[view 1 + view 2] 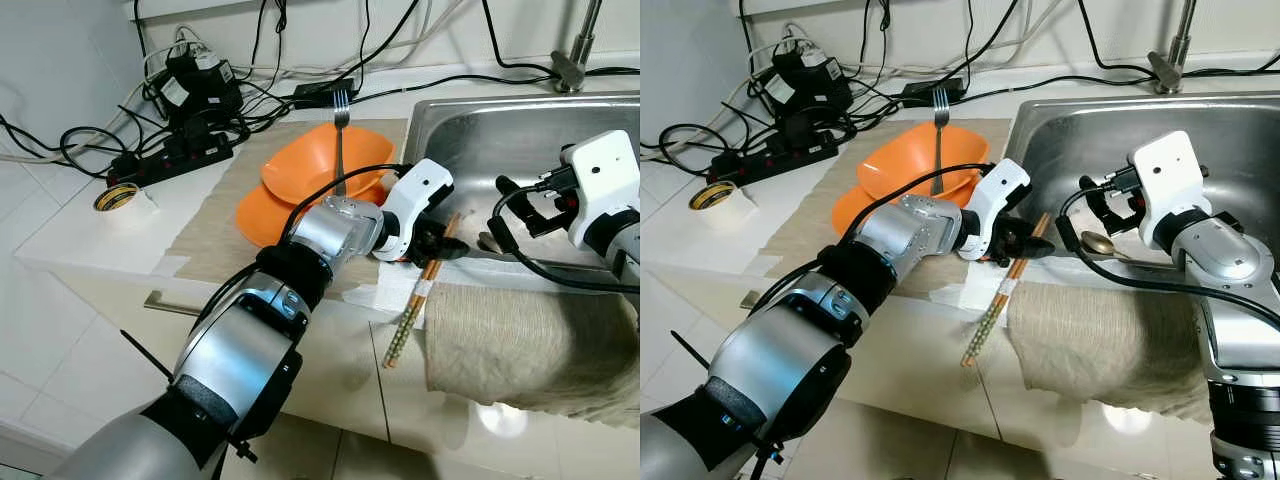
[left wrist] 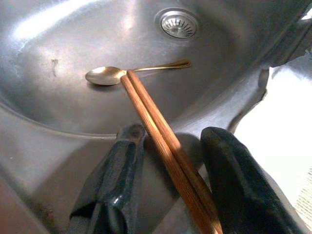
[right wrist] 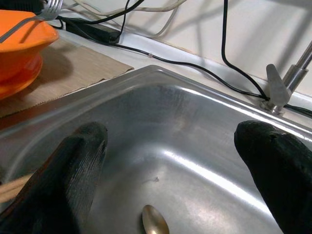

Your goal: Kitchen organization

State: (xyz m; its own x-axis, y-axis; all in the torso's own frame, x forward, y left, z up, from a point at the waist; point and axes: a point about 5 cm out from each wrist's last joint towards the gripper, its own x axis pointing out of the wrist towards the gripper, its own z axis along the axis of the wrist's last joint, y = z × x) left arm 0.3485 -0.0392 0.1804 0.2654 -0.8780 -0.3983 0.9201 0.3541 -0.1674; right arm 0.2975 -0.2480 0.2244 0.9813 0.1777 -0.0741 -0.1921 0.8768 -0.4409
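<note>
A pair of wooden chopsticks (image 1: 415,305) lies across the front left rim of the steel sink (image 1: 480,130), its tips pointing into the basin toward a gold spoon (image 2: 105,74). My left gripper (image 1: 440,245) is open at that rim, with one black finger on either side of the chopsticks (image 2: 156,126) and a gap beside them. Over the basin, my right gripper (image 1: 1078,210) hangs open, fingers wide apart, with the spoon (image 3: 155,222) below it. An orange bowl (image 1: 310,165) holding a fork (image 1: 340,130) sits on an orange plate (image 1: 255,215) left of the sink.
A beige cloth (image 1: 520,340) drapes over the counter's front edge, right of the chopsticks. A power strip (image 1: 170,160) with tangled cables and a tape roll (image 1: 120,198) occupy the counter's left. The faucet (image 1: 575,50) stands behind the sink. The drain (image 2: 178,23) is in the basin floor.
</note>
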